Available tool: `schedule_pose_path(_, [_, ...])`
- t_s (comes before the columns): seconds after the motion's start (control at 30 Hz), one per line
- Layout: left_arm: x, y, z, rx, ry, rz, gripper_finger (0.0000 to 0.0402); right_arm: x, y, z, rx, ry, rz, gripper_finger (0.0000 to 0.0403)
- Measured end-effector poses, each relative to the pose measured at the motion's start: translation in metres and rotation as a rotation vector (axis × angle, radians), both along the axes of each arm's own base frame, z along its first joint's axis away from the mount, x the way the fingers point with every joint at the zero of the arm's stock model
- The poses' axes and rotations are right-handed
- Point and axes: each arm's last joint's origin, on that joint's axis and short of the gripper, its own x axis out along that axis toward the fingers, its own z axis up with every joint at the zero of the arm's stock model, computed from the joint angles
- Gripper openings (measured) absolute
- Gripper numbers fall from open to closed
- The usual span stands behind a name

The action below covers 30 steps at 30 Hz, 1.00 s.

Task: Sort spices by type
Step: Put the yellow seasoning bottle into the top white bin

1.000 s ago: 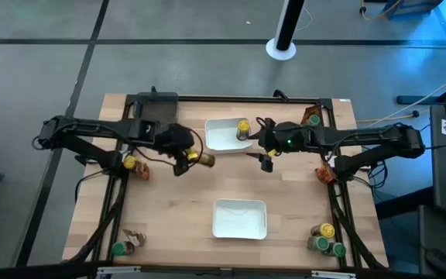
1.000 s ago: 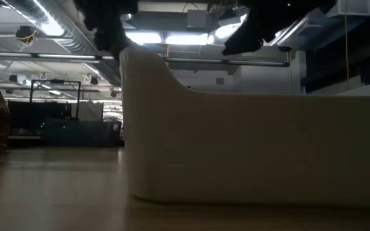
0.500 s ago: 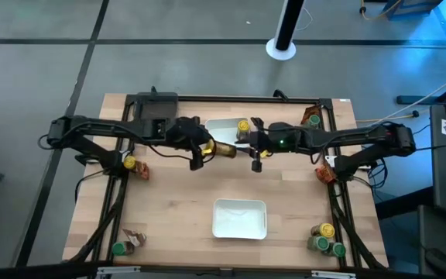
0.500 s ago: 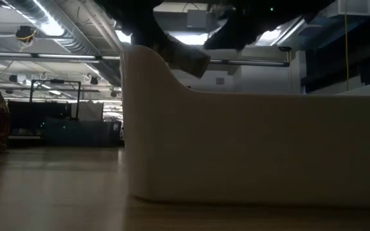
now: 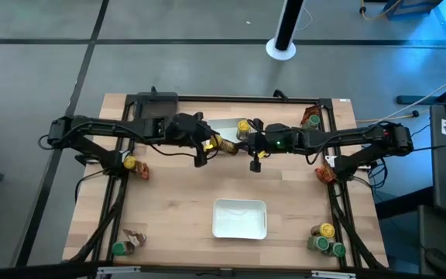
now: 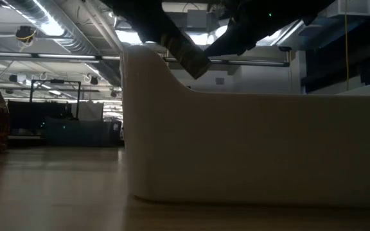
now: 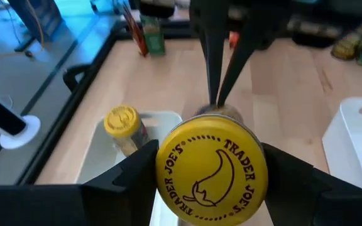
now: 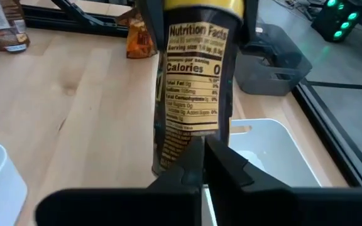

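A spice jar with a yellow lid [image 5: 224, 145] hangs above the table beside the far white tray [image 5: 221, 128], with my left gripper [image 5: 212, 144] shut on it. In the left wrist view its lid [image 7: 212, 169] faces the camera. In the low view the jar [image 6: 186, 54] tilts down. My right gripper [image 5: 240, 145] is shut, and its fingertips [image 7: 215, 103] point at the jar's bottom end. A second yellow-lidded jar [image 5: 242, 126] stands in the far tray. My left gripper pinches the jar at its lid end [image 7: 168, 179] between its two fingers, one on each side of the lid. The jar points away along the fingers and hangs tilted, clear of the table. My right gripper's shut fingertips [image 8: 197, 150] stand at the jar's bottom end; whether they touch it I cannot tell.
A second white tray [image 5: 239, 218] sits near the front edge. A yellow-lidded jar [image 5: 130, 163] and a packet stand at the left, a green-lidded jar [image 5: 118, 249] at the near left, several jars [image 5: 327, 240] at the near right, a packet [image 5: 325, 172] at the right, and a dark bin [image 5: 155, 108] at the far left.
My left gripper has carried the jar toward the table's right and far edges, up to the far tray. My right gripper has moved toward the left, toward the jar, and has shut its fingers.
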Motion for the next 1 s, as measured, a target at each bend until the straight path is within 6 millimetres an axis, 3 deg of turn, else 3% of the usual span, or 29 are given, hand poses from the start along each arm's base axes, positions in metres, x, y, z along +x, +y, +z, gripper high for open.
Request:
schedule_pose_path(0.47, [0.003, 0.010, 0.008, 0.013, -0.096, 0.023, 0.0215, 0.005, -0.001, -0.005, -0.017, -0.004, -0.032, 0.0017])
schedule_pose_path(0.63, [0.003, 0.023, 0.005, 0.020, -0.084, 0.068, 0.0218, -0.007, -0.002, -0.001, -0.024, 0.058, -0.065, 0.0018])
schedule_pose_path(0.8, [0.009, 0.045, -0.012, 0.016, -0.019, 0.137, 0.0216, -0.029, -0.001, 0.013, -0.013, 0.091, -0.096, 0.0018])
schedule_pose_path(1.0, [0.025, 0.071, -0.043, 0.006, 0.055, 0.201, 0.0217, -0.043, -0.001, 0.011, 0.023, 0.184, -0.129, 0.0019])
